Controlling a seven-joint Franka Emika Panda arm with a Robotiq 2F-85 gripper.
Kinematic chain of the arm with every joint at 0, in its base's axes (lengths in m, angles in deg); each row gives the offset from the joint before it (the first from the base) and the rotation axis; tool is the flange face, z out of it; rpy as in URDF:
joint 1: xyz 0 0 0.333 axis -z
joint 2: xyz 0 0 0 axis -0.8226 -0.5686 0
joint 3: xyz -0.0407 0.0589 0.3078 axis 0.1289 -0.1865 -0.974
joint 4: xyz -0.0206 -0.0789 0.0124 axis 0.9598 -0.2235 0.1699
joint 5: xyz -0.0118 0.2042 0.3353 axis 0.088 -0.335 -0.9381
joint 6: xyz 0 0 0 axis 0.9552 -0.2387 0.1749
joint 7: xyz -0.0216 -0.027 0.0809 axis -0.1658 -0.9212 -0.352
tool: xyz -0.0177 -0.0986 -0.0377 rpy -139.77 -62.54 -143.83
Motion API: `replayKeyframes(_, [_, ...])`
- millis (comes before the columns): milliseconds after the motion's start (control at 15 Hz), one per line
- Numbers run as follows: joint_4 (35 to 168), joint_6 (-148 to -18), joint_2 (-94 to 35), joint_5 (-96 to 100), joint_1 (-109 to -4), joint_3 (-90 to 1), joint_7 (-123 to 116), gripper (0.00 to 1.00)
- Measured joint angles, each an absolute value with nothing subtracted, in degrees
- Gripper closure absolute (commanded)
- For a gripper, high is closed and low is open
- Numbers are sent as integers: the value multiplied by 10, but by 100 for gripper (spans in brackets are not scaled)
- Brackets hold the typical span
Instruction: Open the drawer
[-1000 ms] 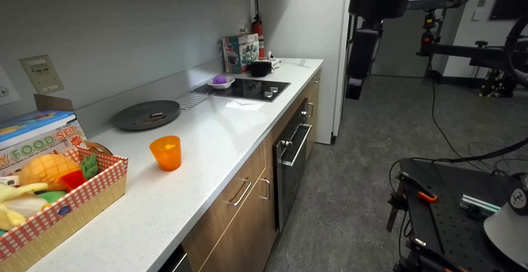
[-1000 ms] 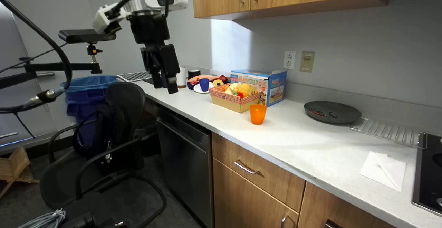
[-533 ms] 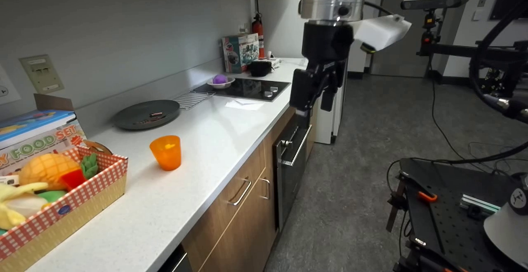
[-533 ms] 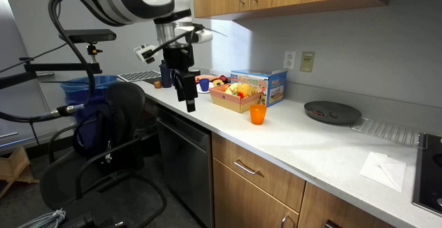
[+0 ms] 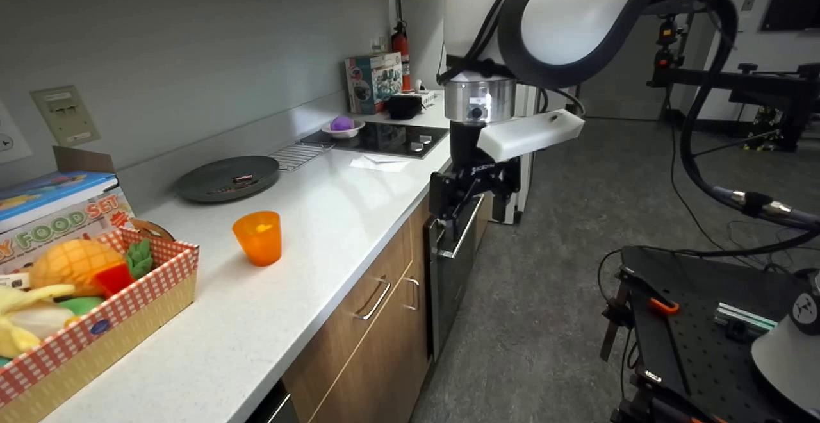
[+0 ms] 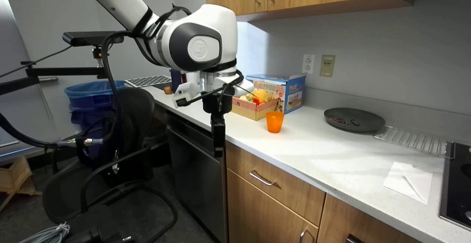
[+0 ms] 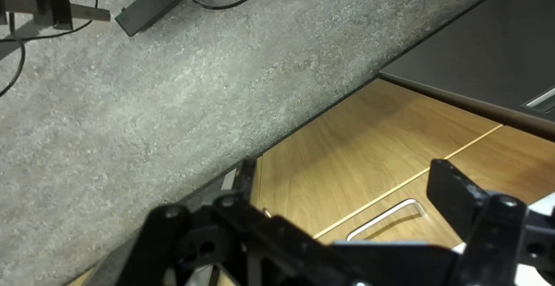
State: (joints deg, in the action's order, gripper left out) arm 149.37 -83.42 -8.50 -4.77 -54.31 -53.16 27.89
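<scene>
The drawer [image 6: 283, 189] has a wood-grain front that sits flush with the cabinet below the counter. Its slim silver bar handle [image 6: 262, 178] also shows in the other views, as the handle [image 7: 383, 219] between my fingers in the wrist view, some way beyond them. My gripper [image 7: 344, 169] is open, its two black fingers [image 7: 453, 197] wide apart and nothing held. In an exterior view the gripper [image 5: 477, 211] points down in front of the oven side. Elsewhere the gripper [image 6: 218, 151] hangs off the counter's front edge, up and left of the handle, not touching it.
Above the drawer runs the white counter [image 5: 307, 243], bearing an orange cup [image 6: 275, 121] and a toy food basket [image 6: 246, 110]. A dark dishwasher [image 6: 197, 173] and a black oven [image 5: 451, 269] flank the wood fronts. A lower cabinet front [image 6: 257, 213] sits beneath the drawer.
The arm has swung in and down. My gripper has dropped from well above the counter to about its front edge, closer to the drawer. The drawer front has not moved.
</scene>
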Motion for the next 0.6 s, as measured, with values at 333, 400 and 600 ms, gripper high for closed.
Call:
replayKeyframes(333, [1459, -844, -149, -73, -543, -514, 331, 0])
replayKeyframes(400, [1453, -844, -156, -74, -543, -514, 333, 0])
replayKeyframes(600, [1447, -844, -161, -75, -543, -513, 337, 0])
